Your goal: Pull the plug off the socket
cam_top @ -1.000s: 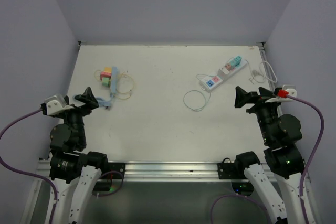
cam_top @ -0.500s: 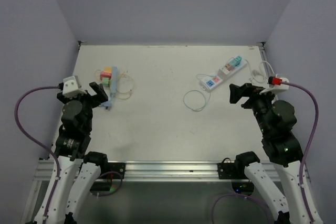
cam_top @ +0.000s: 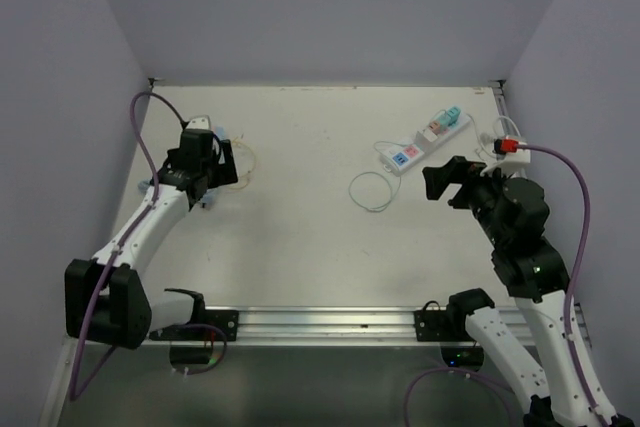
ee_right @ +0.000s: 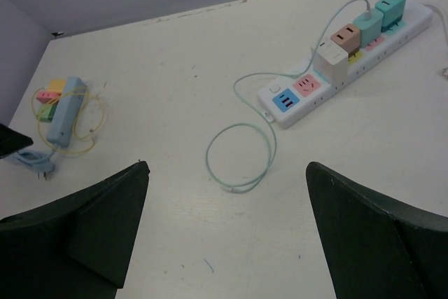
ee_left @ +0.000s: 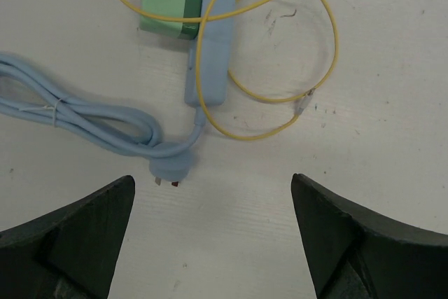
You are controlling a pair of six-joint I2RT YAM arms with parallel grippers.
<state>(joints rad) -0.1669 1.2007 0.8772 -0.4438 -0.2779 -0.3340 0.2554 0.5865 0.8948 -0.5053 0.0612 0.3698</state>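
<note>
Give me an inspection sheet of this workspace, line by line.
Surface: white table, scuffed.
Job's things: white power strip with white, brown and teal plugs seated; blue power strip with green and red plugs beside it.
Clutter: nothing seen.
Grippers: left gripper open above the blue strip; right gripper open, facing the white strip.
Cables: yellow cable, pale green cable loop, blue cord.
Surroundings: lilac walls.

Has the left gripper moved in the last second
Yes. The left gripper has swung away from the table's near edge and now hangs over the blue power strip.
</note>
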